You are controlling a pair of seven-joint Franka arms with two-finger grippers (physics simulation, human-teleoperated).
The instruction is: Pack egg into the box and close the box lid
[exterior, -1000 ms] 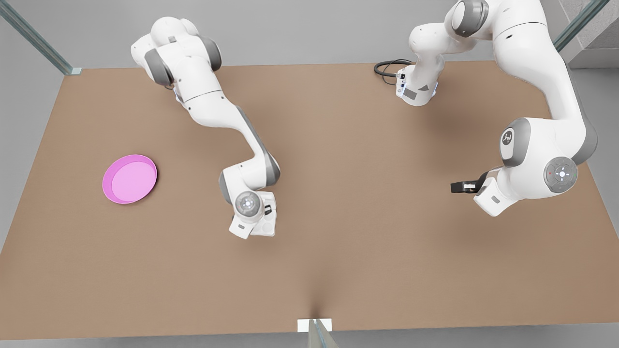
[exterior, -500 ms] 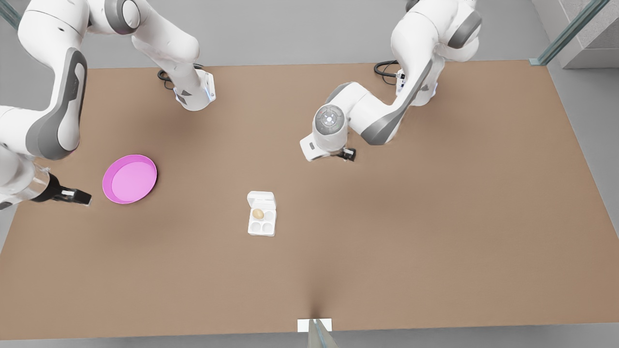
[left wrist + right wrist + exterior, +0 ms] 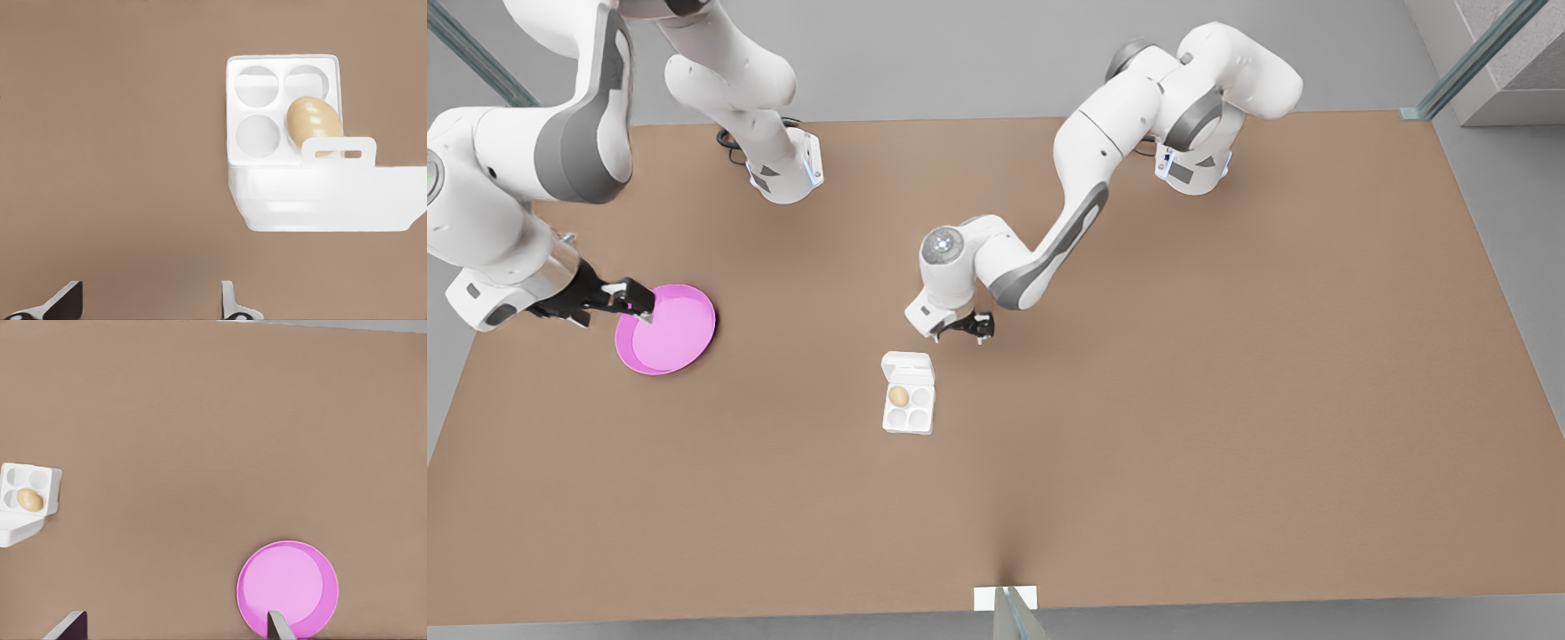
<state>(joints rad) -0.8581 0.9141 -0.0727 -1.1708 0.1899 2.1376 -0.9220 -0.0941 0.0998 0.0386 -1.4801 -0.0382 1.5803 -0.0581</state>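
My left gripper [image 3: 971, 331], fingers apart, has descended toward the box lid [image 3: 907, 365]; egg [image 3: 899, 396] packed, right gripper [image 3: 630, 300] open above the pink dish [image 3: 665, 328].

The egg [image 3: 313, 120] is tan-brown and plain. The box [image 3: 908, 407] and the box lid [image 3: 907, 364] are plain white. The round dish [image 3: 667, 331] is pink, and the bench [image 3: 1138, 427] is plain brown.

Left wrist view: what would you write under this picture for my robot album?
The left claw, fingers apart, hovers near the open box with one egg in a cup and the box lid up.
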